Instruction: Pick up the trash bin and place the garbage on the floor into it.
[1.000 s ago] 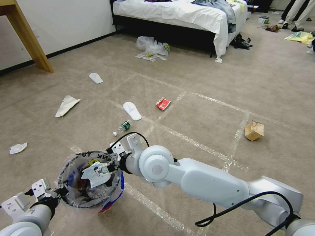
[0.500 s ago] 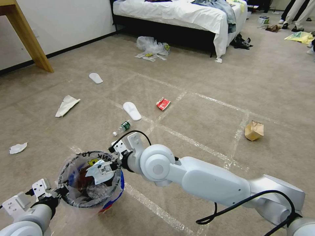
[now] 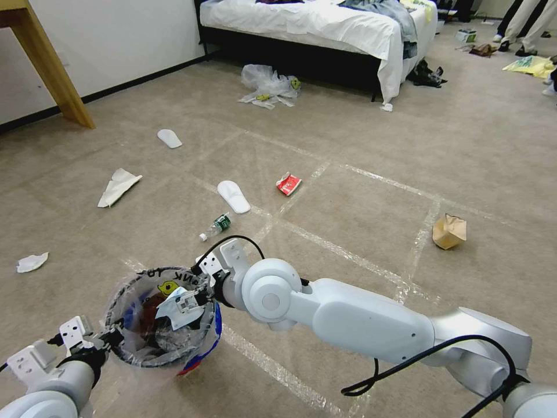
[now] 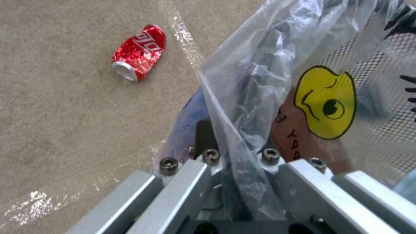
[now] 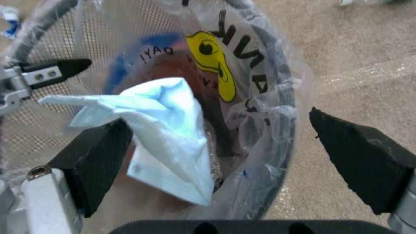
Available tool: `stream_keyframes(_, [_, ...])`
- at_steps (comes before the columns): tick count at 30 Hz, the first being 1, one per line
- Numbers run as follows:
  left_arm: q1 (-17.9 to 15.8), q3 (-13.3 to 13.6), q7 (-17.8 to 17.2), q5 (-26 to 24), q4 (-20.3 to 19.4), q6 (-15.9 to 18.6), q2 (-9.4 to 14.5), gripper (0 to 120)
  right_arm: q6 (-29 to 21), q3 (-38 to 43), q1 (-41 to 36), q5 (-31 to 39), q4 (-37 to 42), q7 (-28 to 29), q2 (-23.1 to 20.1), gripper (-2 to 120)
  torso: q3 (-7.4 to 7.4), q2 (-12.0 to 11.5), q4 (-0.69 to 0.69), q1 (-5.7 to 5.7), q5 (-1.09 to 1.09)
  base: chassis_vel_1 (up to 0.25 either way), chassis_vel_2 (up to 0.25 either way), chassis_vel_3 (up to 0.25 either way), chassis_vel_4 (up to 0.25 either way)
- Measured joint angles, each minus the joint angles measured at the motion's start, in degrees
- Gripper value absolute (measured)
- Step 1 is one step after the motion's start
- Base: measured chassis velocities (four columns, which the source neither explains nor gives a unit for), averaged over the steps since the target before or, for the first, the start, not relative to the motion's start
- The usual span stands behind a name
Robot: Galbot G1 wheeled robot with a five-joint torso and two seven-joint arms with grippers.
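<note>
Right gripper [image 5: 216, 149] first: jaws spread wide over the mouth of the trash bin [image 3: 159, 316], and a crumpled light blue face mask hangs between them, brushing one black pad [image 5: 93, 156] and clear of the other. Whether it is falling or snagged on that pad, hard to say. Down at the near rim, the left gripper [image 4: 236, 169] is pinched tight on the bin's edge, liner [image 4: 255, 84] and wire caught together, holding the bucket up off the floor [image 3: 360, 151].

That mask looks feather-light and floppy; it should drift rather than drop, so a release low inside the liner seems safest. The bin itself seems light, mesh-walled, and the plastic bag is slick, so the rim is the sensible place to grip.

Farther out, litter waits on the carpet: small plastic bottle [image 3: 216, 225], white slipper [image 3: 234, 196], red wrapper [image 3: 288, 183], brown paper bag [image 3: 449, 231], and a crushed red can [image 4: 139, 52] beside the bin.

The bin's bottom is buried under bag and dark clutter, contents unreadable. The left fingertips are hidden by plastic.
</note>
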Motion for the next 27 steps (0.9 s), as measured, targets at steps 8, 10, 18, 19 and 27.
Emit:
stream_keyframes(8, [0.14,0.00,0.11,0.04,0.04,0.00,-0.07,1,0.30,-1.94,-0.21,-1.86,-3.76,-1.29,0.74,100,0.00,0.00,0.00,0.00,0.00,0.000,0.000,0.000,0.000])
stream_keyframes(10, [0.15,0.00,0.12,0.07,0.13,0.00,-0.07,1,0.31,-2.07,-0.40,-2.11,-4.26,-1.38,0.77,100,0.00,0.00,0.00,0.00,0.00,0.000,0.000,0.000,0.000])
stream_keyframes(18, [0.20,0.12,0.37,0.35,0.24,0.00,-0.16,1,0.08,-2.76,-0.96,-3.15,-6.07,-1.39,0.03,100,0.00,0.00,-0.01,0.00,0.00,0.000,0.000,0.000,0.000])
stream_keyframes(19, [0.20,0.16,0.40,0.45,0.27,0.00,-0.20,1,0.05,-2.78,-1.20,-3.37,-6.49,-1.38,-0.12,100,0.00,0.00,0.00,0.00,0.00,0.000,0.000,0.000,0.000])
stream_keyframes(27, [0.22,0.43,0.50,0.98,0.38,0.00,-0.39,1,0.05,-2.35,-1.69,-3.36,-6.09,-1.27,-0.18,100,0.00,0.00,0.00,0.00,0.00,0.000,0.000,0.000,0.000])
